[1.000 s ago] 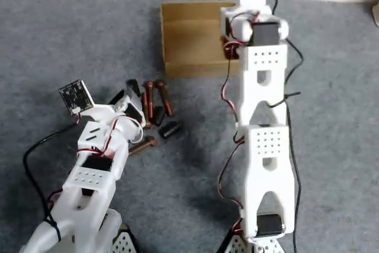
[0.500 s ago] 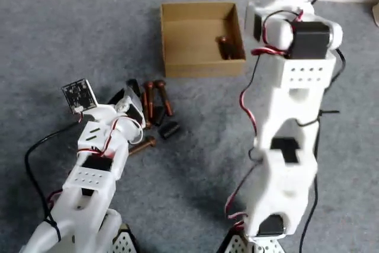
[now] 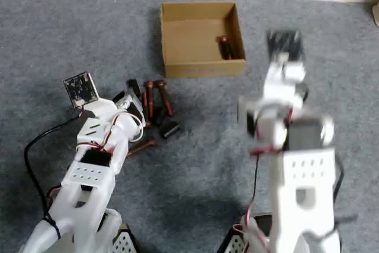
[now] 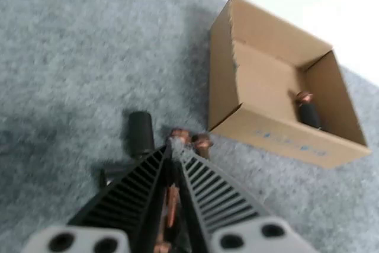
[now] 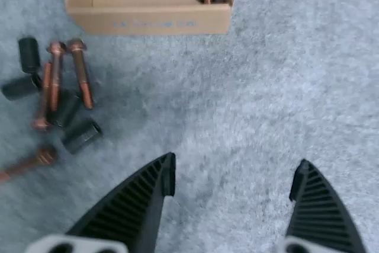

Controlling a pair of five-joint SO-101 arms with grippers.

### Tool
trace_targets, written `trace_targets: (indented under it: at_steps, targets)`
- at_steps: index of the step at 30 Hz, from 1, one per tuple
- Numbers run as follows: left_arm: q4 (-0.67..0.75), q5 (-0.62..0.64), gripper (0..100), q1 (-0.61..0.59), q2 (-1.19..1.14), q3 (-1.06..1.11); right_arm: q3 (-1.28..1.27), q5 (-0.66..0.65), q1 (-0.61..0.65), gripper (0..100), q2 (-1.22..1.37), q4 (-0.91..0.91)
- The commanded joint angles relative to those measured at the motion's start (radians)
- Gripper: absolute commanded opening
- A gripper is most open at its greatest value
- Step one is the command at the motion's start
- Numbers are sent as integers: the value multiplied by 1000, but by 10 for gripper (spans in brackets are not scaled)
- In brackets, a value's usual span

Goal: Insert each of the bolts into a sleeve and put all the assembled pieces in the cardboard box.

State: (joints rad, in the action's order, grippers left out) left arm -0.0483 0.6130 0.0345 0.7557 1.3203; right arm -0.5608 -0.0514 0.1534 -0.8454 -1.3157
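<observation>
One assembled piece (image 3: 225, 47) lies in the cardboard box (image 3: 177, 69), against its 3 o'clock wall. The right pincer (image 5: 232, 176), wide open and empty, has pulled back from over the box to its 5 o'clock, above bare surface (image 3: 207, 164). At the box's 7 o'clock lie four bolts (image 5: 80, 72) and roughly four sleeves (image 5: 83, 135). There the left pincer (image 4: 173, 149) is closed and empty above them.

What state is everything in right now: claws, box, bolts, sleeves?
Left gripper: shut, empty.
Right gripper: open, empty.
Box: open, one assembled piece inside.
Loose bolts: lying on the carpet, unsleeved.
Sleeves: lying loose, empty.
</observation>
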Motion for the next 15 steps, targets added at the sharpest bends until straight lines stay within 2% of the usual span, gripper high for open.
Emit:
trace_targets:
  at_steps: [1,3,8,11,15]
  targets:
    - [-6,-5,10,2,2,-54,-406,-118,4,289,-222,166]
    - [-9,-6,10,2,1,-53,-518,-149,5,289,-288,211]
    - [-9,-37,9,7,1,-48,-647,-86,8,289,-348,311]
    - [-11,-89,7,10,1,-47,-696,-81,8,289,-349,403]
    - [-11,-95,8,12,-1,-47,-823,-84,7,289,-354,503]
